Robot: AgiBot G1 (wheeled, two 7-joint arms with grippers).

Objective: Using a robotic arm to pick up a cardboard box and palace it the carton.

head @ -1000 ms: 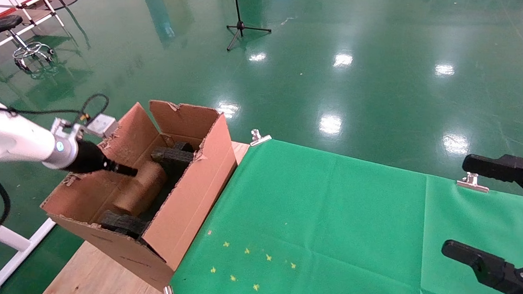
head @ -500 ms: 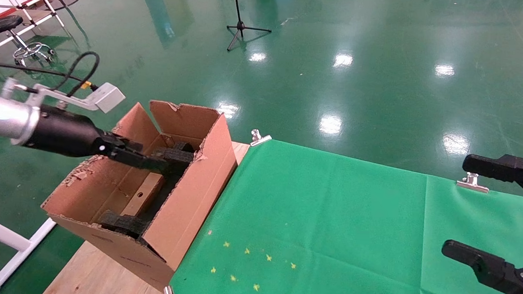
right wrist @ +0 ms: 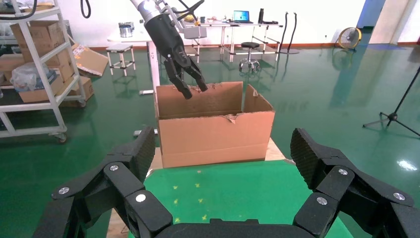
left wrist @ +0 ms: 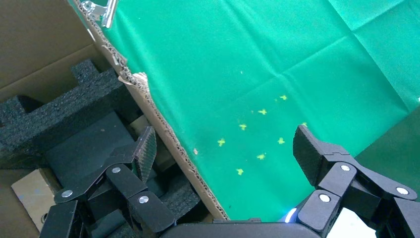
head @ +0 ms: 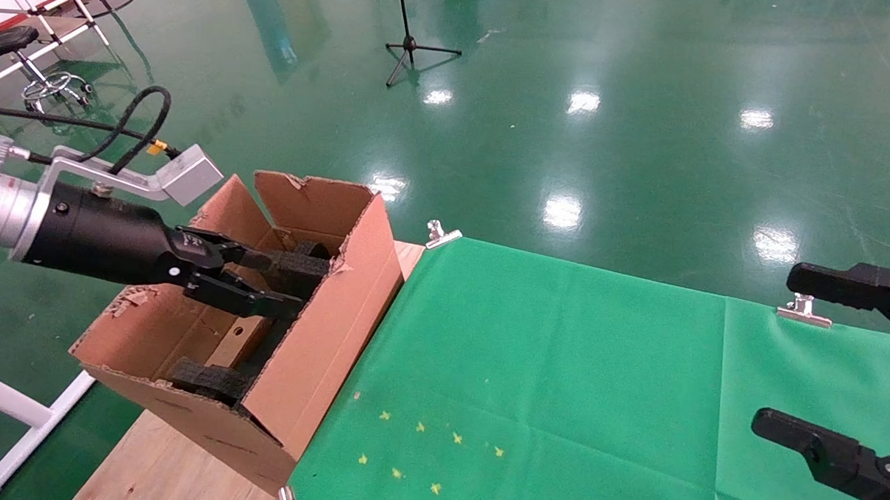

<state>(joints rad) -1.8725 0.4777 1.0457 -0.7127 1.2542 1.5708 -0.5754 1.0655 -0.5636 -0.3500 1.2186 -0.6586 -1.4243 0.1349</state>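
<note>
The box (head: 236, 340) lies down inside the carton (head: 323, 334), between two black foam blocks (head: 211, 381). The left gripper (head: 285, 281) hangs just above it, over the carton's torn rim, jaws spread wide and holding nothing. Beside the carton lies a green cloth (head: 559, 372). The right gripper (right wrist: 223, 163) waits over the cloth's far side, jaws wide too.

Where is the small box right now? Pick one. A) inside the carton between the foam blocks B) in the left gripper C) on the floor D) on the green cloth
A: the small box lies in the carton between the foam blocks, while the left gripper hangs open and empty above it.
</note>
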